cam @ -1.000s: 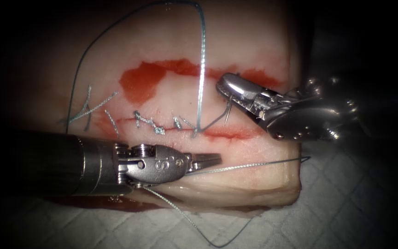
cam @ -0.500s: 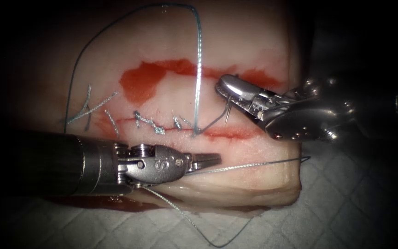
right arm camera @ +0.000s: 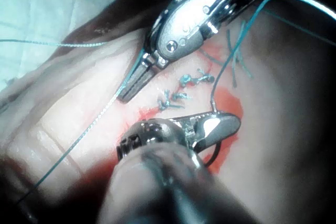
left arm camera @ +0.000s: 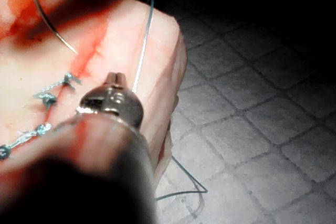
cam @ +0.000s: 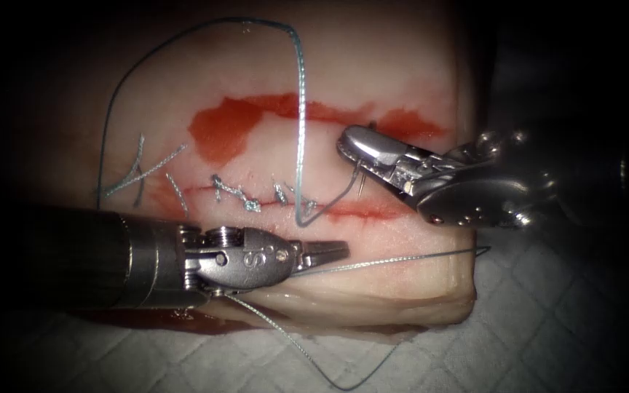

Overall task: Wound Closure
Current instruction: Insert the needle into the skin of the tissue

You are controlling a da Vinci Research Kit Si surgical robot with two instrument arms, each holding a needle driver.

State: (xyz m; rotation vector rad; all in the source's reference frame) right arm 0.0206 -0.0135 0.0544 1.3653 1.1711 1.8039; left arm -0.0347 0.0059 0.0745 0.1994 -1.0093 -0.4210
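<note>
Your right pincer (cam: 358,145) pinches the curved needle (cam: 359,177) near its swaged end, above the cut (cam: 358,211); the needle hangs clear of the tissue (cam: 402,73), its point just over the cut's open right stretch. Your left pincer (cam: 329,253) sits below the cut, jaws pressed together, empty, beside the thread (cam: 394,259) that runs right along the tissue's lower edge. Done so far: several knotted stitches (cam: 245,196) close the left and middle of the cut, with cut thread ends (cam: 136,171) at the far left. Left to do: the right stretch still gapes, with red fluid (cam: 223,127) in it. A long thread loop (cam: 300,109) runs from the needle's tail, lying slack.
</note>
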